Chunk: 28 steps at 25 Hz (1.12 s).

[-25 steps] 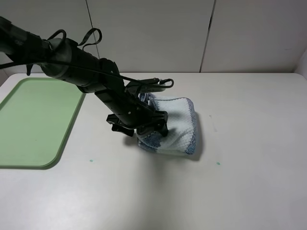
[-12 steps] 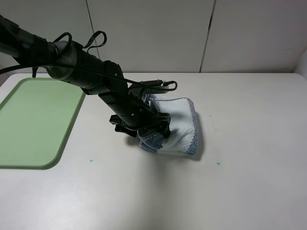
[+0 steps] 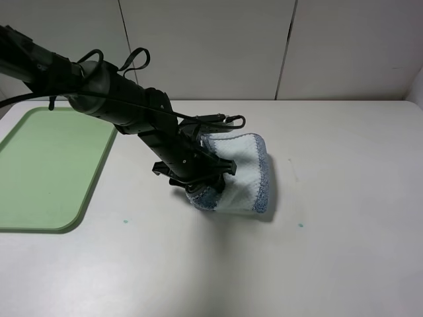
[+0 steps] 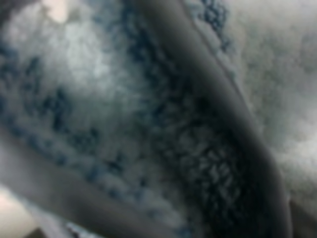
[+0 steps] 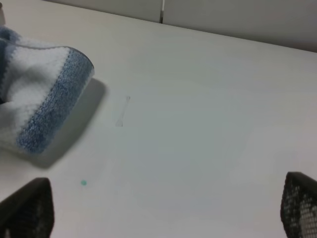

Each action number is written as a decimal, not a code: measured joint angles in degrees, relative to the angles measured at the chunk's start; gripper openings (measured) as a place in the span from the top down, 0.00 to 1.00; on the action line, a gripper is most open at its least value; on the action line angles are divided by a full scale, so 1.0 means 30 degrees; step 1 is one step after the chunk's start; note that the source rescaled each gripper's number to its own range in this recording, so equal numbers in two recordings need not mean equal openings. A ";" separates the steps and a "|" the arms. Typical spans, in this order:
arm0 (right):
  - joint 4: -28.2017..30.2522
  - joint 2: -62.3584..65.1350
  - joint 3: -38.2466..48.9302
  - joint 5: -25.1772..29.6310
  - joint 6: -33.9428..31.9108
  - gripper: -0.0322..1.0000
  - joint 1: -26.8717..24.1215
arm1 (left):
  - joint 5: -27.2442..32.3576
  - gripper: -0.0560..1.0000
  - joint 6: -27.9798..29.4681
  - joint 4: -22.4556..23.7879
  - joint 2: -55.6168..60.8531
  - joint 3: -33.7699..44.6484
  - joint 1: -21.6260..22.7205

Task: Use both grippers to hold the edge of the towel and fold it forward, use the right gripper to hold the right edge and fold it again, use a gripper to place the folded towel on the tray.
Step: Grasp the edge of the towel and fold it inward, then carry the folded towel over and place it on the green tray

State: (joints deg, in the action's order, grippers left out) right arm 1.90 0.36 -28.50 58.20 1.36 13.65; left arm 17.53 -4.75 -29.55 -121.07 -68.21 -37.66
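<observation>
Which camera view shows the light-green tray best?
The exterior high view shows it best: the tray lies at the left side of the table, with its rounded corners and low rim visible, though the picture's left edge cuts it off. The left wrist view shows the gripper's fingers and towel fabric close up. The right wrist view shows no tray.

A white table point(image 3: 344, 251) fills most of the high view, its surface matte and plain. Two small teal specks mark it, one point(image 3: 125, 221) toward the near left and another point(image 3: 301, 225) toward the near right. A faint short scuff point(image 5: 122, 111) shows on the surface, possibly a scratch; the view is too soft to tell. Behind the table stands a pale panelled wall point(image 3: 211, 46) with dark vertical seams.
</observation>
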 joint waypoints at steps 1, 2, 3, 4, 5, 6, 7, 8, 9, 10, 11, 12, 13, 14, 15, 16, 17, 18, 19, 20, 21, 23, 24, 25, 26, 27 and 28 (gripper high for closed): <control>0.0000 0.0000 0.0000 0.0000 0.0000 0.00 0.0000 | 0.0000 0.49 0.0000 -0.0041 0.0000 0.0000 0.0000; 0.0000 0.0000 0.0000 0.0000 0.0000 0.00 0.0000 | 0.0000 0.52 0.0000 -0.0041 0.0000 0.0000 0.0000; 0.0000 0.0000 0.0000 0.0000 0.0000 0.00 0.0000 | 0.0000 0.54 0.0000 -0.0041 0.0000 0.0000 0.0000; 0.0000 0.0000 0.0000 0.0000 0.0000 0.00 0.0000 | 0.0000 0.56 0.0000 -0.0056 0.0000 0.0000 0.0000; 0.0000 0.0000 0.0000 0.0000 0.0000 0.00 0.0000 | 0.0000 0.59 0.0000 -0.0056 0.0000 0.0000 0.0000; 0.0000 0.0000 0.0000 0.0000 0.0000 0.00 0.0000 | -0.0008 0.61 0.0000 -0.0056 0.0000 0.0000 0.0000; 0.0000 0.0000 0.0000 0.0000 0.0000 0.00 0.0000 | -0.0008 0.65 0.0000 -0.0056 0.0000 0.0000 0.0000; 0.0000 0.0000 0.0000 0.0000 0.0000 0.00 0.0000 | -0.0023 0.69 0.0000 -0.0056 0.0000 0.0000 0.0000; 0.0000 0.0000 0.0000 0.0000 0.0000 0.00 0.0000 | -0.0041 0.73 0.0000 -0.0056 0.0000 0.0000 0.0000; 0.0000 0.0000 0.0000 0.0000 0.0000 0.00 0.0000 | -0.0045 0.77 0.0000 -0.0056 0.0000 0.0000 0.0000; 0.0000 0.0000 0.0000 0.0000 0.0000 0.00 0.0000 | -0.0045 0.77 0.0000 -0.0056 0.0000 0.0000 0.0000; 0.0000 0.0000 0.0000 0.0000 0.0000 0.00 0.0000 | -0.0045 0.77 0.0000 -0.0034 0.0000 0.0000 0.0000; 0.0000 0.0000 0.0000 0.0000 0.0000 0.00 0.0000 | -0.0045 0.77 0.0000 -0.0034 0.0000 0.0000 0.0000; 0.0000 0.0000 0.0000 0.0000 0.0000 0.00 0.0000 | -0.0045 0.77 0.0000 -0.0052 0.0000 0.0000 0.0000; 0.0000 0.0000 0.0000 0.0000 0.0000 0.00 0.0000 | -0.0045 0.77 0.0000 -0.0052 0.0000 0.0000 0.0000; 0.0000 0.0000 0.0000 0.0000 0.0000 0.00 0.0000 | -0.0045 0.77 0.0000 -0.0052 0.0000 0.0000 0.0000; 0.0000 0.0000 0.0000 0.0000 0.0000 0.00 0.0000 | -0.0045 0.77 0.0000 -0.0052 0.0000 0.0000 0.0000; 0.0000 0.0000 0.0000 0.0000 0.0000 0.00 0.0000 | -0.0026 0.77 0.0000 -0.0052 0.0000 0.0000 0.0000; 0.0000 0.0000 0.0000 0.0000 0.0000 0.00 0.0000 | -0.0026 0.77 0.0000 -0.0052 0.0000 0.0000 0.0000; 0.0000 0.0000 0.0000 0.0000 0.0000 0.00 0.0000 | -0.0026 0.77 -0.0022 -0.0052 0.0000 0.0000 0.0000; 0.0000 0.0000 0.0000 0.0000 0.0000 0.00 0.0000 | -0.0026 0.77 -0.0045 -0.0052 0.0000 0.0000 0.0000; 0.0000 0.0000 0.0000 0.0000 0.0000 0.00 0.0000 | -0.0008 0.77 -0.0045 0.0012 0.0000 0.0000 0.0000; 0.0000 0.0000 0.0000 0.0000 0.0000 0.00 0.0000 | -0.0008 0.77 -0.0045 0.0077 0.0070 0.0000 0.0000; 0.0000 0.0000 0.0000 0.0000 0.0000 0.00 0.0000 | 0.0011 0.77 -0.0045 0.0210 0.0203 0.0000 0.0000; 0.0000 0.0000 0.0000 0.0000 0.0000 0.00 0.0000 | 0.0103 0.77 -0.0068 0.0362 0.0356 0.0000 0.0019; 0.0000 0.0000 0.0000 0.0000 0.0000 0.00 0.0000 | 0.0245 0.77 -0.0068 0.0470 0.0484 0.0000 0.0071; 0.0000 0.0000 0.0000 0.0000 0.0000 0.00 0.0000 | 0.0391 0.77 -0.0068 0.0520 0.0672 0.0000 0.0148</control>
State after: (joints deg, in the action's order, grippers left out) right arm 1.90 0.36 -28.50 58.20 1.36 13.65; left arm 18.71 -4.96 -27.99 -119.05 -68.21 -37.22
